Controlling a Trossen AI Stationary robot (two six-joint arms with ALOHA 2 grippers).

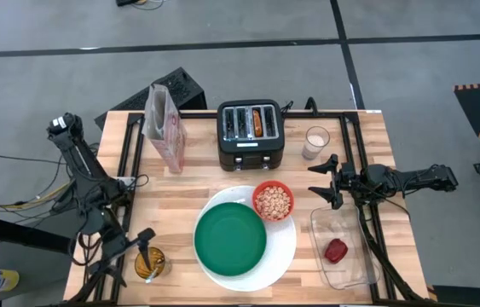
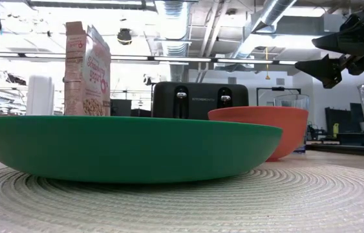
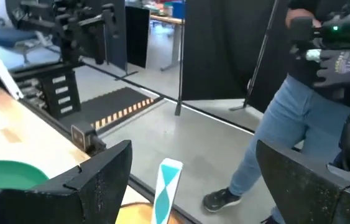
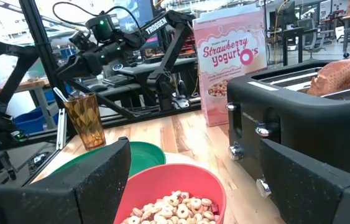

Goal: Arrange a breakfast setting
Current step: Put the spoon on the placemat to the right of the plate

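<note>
A green plate (image 1: 231,240) lies on a large white plate (image 1: 284,249) at the table's near middle. A red bowl (image 1: 273,201) of cereal sits on the white plate's far right rim. A toasted bagel (image 1: 258,121) stands in a slot of the black toaster (image 1: 251,136). A small red food piece (image 1: 335,250) lies in the clear tray (image 1: 352,271). A teal-handled spoon (image 3: 168,185) stands in an amber glass (image 1: 149,264). My left gripper (image 1: 141,240) is open above that glass, its fingers on either side of the spoon handle. My right gripper (image 1: 325,181) is open, right of the bowl.
A pink cereal box (image 1: 164,128) stands at the far left, and a glass of milk (image 1: 315,141) stands right of the toaster. A person in jeans (image 3: 274,130) stands beyond the table's near edge. Bare wood shows between the box and the plates.
</note>
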